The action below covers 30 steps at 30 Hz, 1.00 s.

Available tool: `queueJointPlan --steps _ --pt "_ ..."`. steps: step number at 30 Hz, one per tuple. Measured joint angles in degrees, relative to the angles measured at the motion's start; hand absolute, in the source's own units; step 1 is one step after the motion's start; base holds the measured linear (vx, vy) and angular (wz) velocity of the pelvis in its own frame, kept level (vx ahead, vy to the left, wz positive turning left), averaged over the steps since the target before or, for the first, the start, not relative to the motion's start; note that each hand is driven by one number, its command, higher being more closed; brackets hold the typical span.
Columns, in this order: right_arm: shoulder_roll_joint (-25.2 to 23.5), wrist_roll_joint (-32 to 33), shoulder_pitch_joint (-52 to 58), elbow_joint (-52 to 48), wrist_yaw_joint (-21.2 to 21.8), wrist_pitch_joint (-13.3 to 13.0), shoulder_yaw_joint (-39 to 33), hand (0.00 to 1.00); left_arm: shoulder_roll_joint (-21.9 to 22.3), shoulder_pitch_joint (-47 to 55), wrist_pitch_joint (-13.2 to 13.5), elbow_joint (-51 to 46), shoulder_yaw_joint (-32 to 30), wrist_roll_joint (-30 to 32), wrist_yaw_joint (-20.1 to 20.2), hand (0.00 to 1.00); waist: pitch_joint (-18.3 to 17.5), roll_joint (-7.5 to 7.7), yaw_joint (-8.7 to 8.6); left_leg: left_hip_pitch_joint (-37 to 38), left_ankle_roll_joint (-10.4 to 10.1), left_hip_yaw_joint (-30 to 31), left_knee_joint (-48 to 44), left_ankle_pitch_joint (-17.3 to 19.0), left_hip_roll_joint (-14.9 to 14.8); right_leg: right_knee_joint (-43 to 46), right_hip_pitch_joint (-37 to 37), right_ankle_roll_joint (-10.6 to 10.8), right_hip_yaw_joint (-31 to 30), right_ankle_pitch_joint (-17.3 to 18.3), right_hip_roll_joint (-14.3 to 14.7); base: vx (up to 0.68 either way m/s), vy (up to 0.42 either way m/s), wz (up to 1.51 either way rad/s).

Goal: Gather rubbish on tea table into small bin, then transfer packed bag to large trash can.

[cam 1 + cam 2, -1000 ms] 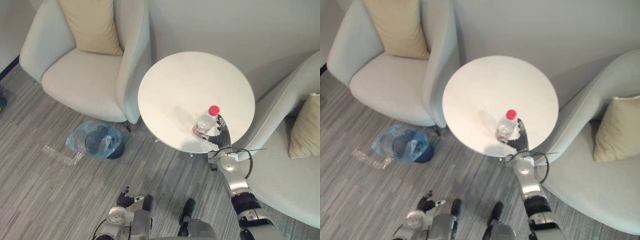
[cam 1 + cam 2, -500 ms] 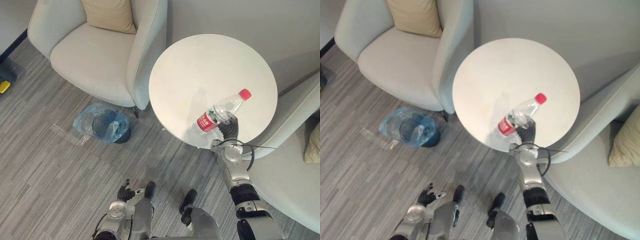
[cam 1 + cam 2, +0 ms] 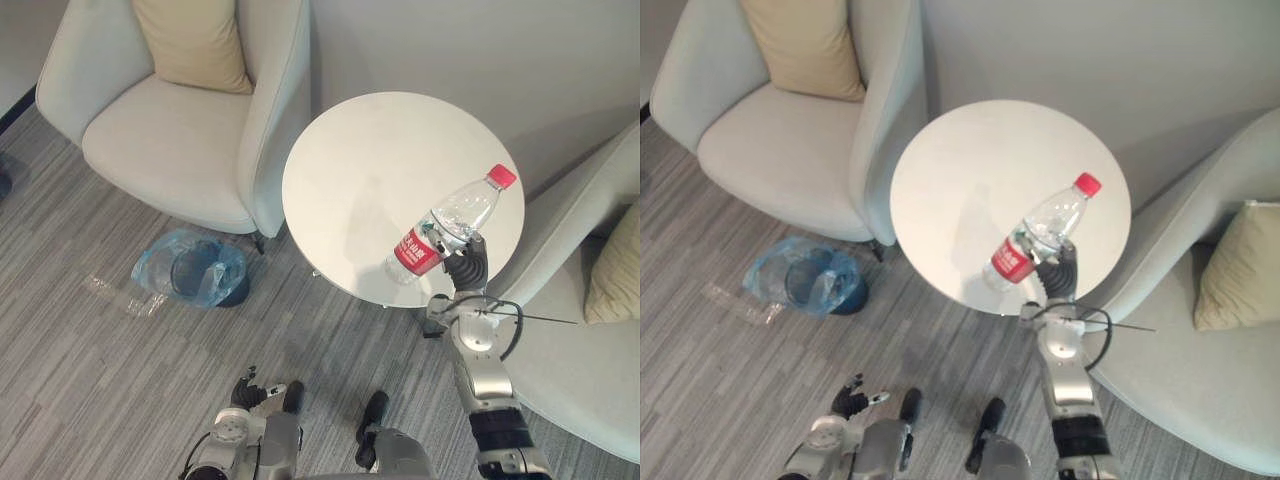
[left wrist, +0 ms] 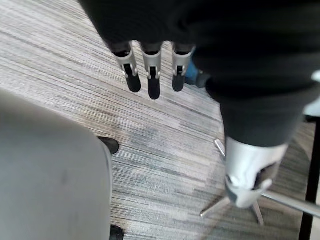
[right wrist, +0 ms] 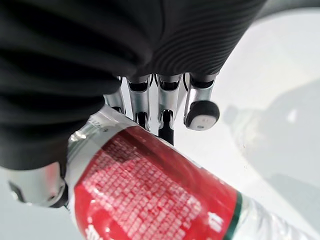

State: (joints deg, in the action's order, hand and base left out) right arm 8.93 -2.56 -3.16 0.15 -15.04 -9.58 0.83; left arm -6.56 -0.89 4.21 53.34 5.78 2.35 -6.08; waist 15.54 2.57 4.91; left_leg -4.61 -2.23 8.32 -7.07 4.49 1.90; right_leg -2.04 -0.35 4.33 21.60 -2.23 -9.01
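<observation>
Head view: my right hand [image 3: 466, 268] grips the bottle [image 3: 445, 225], tipped cap-up over the table [image 3: 360, 150]. The small bin [image 3: 195, 278] sits on the floor [image 3: 100, 350], far to my left. Right wrist: fingers [image 5: 167, 100] hug its red label. Left wrist: my left hand [image 4: 150, 75] hangs loose, empty.

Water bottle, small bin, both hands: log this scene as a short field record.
water bottle: clear, red cap and label, tilted over the tea table
right hand: curled round the bottle's middle
left hand: fingers straight, holding nothing, low over the carpet
small bin: blue-bagged, on the floor by the armchair
</observation>
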Motion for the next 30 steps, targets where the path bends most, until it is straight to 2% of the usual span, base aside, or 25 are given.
queueJointPlan --steps 7,13,21,25,27,28,29,30 --pt "0.03 -4.40 4.97 -2.19 1.99 -0.26 1.78 1.00 -0.80 0.59 -0.11 1.49 2.65 0.96 0.09 0.00 -3.03 0.05 -1.89 0.22 0.15 0.01 0.15 0.14 0.41 -1.95 0.72 0.18 -0.54 -1.82 0.21 -0.09 0.025 -0.02" --pt "0.08 -8.80 9.49 -6.65 3.03 -0.28 3.70 1.00 -1.03 1.19 -0.24 2.43 4.14 0.95 -0.05 0.00 -5.12 -0.09 -2.56 1.67 0.21 -1.48 0.49 0.16 -0.02 -3.02 1.62 0.15 -2.43 -3.08 0.43 -0.08 0.021 -0.14" --pt "0.08 -10.27 11.64 -6.64 3.16 -0.25 4.80 1.00 -0.70 1.74 -1.22 3.74 5.04 0.98 -0.23 0.00 -7.07 -1.42 -3.48 3.09 0.20 -1.87 0.94 0.05 -0.39 -3.04 2.46 -0.01 -3.25 -3.36 1.13 -0.03 0.006 -0.06" --pt "0.41 -10.95 11.63 -6.64 2.70 -0.24 5.49 1.00 -0.30 1.68 -1.16 4.16 5.49 0.98 -0.31 0.00 -7.02 -2.20 -3.57 1.98 -0.02 0.68 0.80 -0.96 -0.21 -3.01 2.89 -0.14 -0.43 -3.40 0.98 -0.02 -0.013 0.36" --pt "1.63 -10.96 10.99 -6.64 2.63 -0.24 6.44 1.00 0.21 1.51 -1.03 4.11 5.68 0.99 -0.37 0.00 -6.62 -3.14 -3.51 0.48 -0.06 1.56 -0.05 -1.29 -0.17 -2.93 2.98 -0.33 1.78 -3.26 0.77 -0.06 -0.003 0.51" --pt "2.20 -10.96 10.26 -6.39 2.66 -0.24 6.88 1.00 0.51 1.32 -0.83 4.04 5.78 0.99 -0.49 0.00 -6.07 -3.76 -3.39 -0.34 0.03 0.31 -0.43 -1.23 -0.41 -2.08 2.87 -0.69 2.27 -2.83 0.55 -0.08 0.029 0.36" --pt "2.60 -10.97 9.84 -6.21 2.62 -0.23 7.09 1.00 0.72 1.28 -0.72 4.02 6.07 0.99 -0.63 0.00 -5.98 -4.35 -3.21 -0.83 1.81 -2.12 -0.80 0.05 -0.97 -1.59 2.84 -0.61 2.80 -2.55 0.25 -0.09 0.033 0.37" --pt "2.89 -11.06 9.58 -6.15 2.41 -0.14 7.31 1.00 1.01 1.51 -0.64 4.03 6.63 1.08 -0.97 0.00 -6.31 -5.20 -3.13 -1.26 3.26 -9.40 -1.13 1.68 -3.29 -0.68 2.50 -0.53 3.76 -2.20 0.18 -0.05 0.026 0.36"
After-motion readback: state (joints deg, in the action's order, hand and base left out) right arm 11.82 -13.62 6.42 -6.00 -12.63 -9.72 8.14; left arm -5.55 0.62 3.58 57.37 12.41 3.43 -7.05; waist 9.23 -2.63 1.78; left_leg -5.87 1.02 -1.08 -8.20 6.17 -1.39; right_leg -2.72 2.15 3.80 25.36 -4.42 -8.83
